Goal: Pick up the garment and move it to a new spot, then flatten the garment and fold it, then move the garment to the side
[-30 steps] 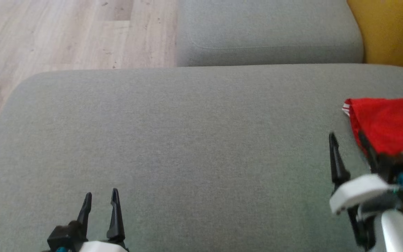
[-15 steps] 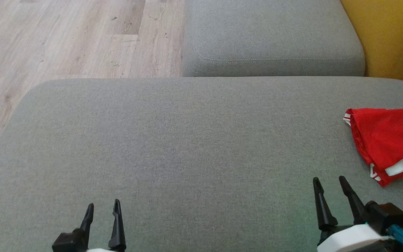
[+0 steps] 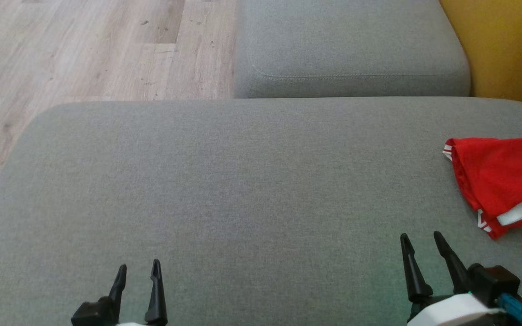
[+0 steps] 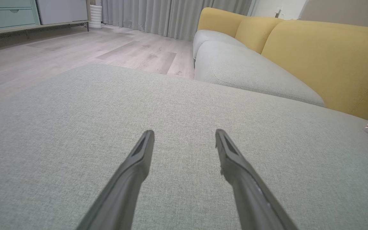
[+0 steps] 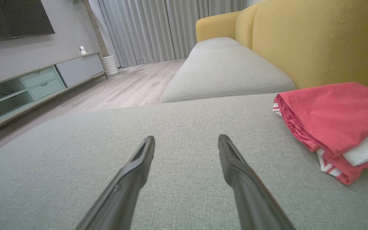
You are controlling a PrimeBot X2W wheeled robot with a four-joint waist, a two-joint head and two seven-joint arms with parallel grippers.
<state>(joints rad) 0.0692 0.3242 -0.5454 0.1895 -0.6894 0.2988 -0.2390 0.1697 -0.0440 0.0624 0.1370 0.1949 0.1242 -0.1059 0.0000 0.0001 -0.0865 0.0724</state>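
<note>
Folded red garment [image 3: 501, 181] lies at right edge of frame on the grey cushion [image 3: 243, 181], up-right of the empty, parted right gripper [image 3: 419, 242], nearer than the likewise parted left gripper [image 3: 137, 268].

Large grey cushion [image 3: 243, 181], smaller grey seat cushion [image 3: 351, 40] beyond its far edge, yellow backrest [image 3: 505, 45] along its right side, pale wood floor [image 3: 84, 45] past its left edge, grey curtains [image 5: 158, 28] and low cabinet [image 5: 37, 86] farther off
</note>
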